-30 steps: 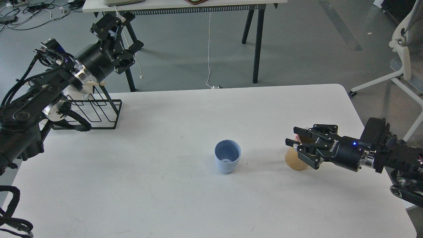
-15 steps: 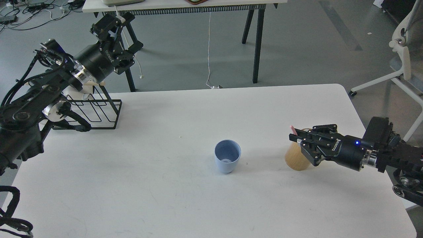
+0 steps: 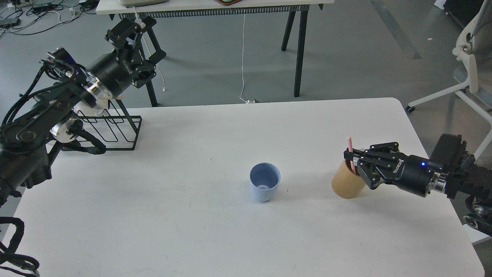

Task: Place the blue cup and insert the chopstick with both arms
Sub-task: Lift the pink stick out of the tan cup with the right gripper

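The blue cup [image 3: 264,187] stands upright and open near the middle of the white table [image 3: 192,231], with nothing in it and neither gripper touching it. To its right stands a tan wooden holder [image 3: 347,185]. The pink chopstick [image 3: 349,145] rises from the holder's mouth, lower end still inside. My right gripper [image 3: 353,157] comes in from the right at the holder's rim, shut on the chopstick. My left gripper [image 3: 131,34] hangs high at the back left, beyond the table edge, open with nothing in it.
A black wire rack [image 3: 122,134] with a pale wooden rod [image 3: 110,99] stands on the table's back left corner, under my left arm. A second table [image 3: 300,50] stands behind on dark legs. A white chair [image 3: 467,77] is off the right edge.
My right gripper has closed on the chopstick and drawn back to the right and slightly up. More of the pink stick now shows above the holder. The left arm has barely moved.
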{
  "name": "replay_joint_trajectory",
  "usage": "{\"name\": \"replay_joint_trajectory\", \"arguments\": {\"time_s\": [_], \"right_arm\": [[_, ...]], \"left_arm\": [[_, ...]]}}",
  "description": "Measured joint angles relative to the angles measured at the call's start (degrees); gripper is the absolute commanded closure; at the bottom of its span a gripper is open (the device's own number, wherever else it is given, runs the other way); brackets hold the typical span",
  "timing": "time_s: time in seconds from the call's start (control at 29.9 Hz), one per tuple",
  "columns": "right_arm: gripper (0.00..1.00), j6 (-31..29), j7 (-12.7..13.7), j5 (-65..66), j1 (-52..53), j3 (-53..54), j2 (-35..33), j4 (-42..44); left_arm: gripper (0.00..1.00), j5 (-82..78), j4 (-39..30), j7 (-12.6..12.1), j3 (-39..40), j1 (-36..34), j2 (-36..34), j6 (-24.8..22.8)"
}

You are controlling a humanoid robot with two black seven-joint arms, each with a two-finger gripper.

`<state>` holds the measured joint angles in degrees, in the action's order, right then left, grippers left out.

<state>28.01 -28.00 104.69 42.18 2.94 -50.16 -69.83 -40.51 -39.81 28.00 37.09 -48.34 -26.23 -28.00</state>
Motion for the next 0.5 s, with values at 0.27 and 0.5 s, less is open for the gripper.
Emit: {"name": "replay_joint_trajectory", "arguments": {"time_s": [0.27, 0.5], "right_arm": [[0.94, -0.03, -0.01, -0.18, 0.01, 2.48, -2.05, -0.14], [0.98, -0.03, -0.01, -1.35, 0.17, 6.34, -3.05, -0.54]], "left_arm": [[0.01, 0.0, 0.0, 0.0, 0.0, 0.0, 0.04, 0.0], [0.01, 0.0, 0.0, 0.0, -0.02, 0.0, 0.57, 0.0]]}}
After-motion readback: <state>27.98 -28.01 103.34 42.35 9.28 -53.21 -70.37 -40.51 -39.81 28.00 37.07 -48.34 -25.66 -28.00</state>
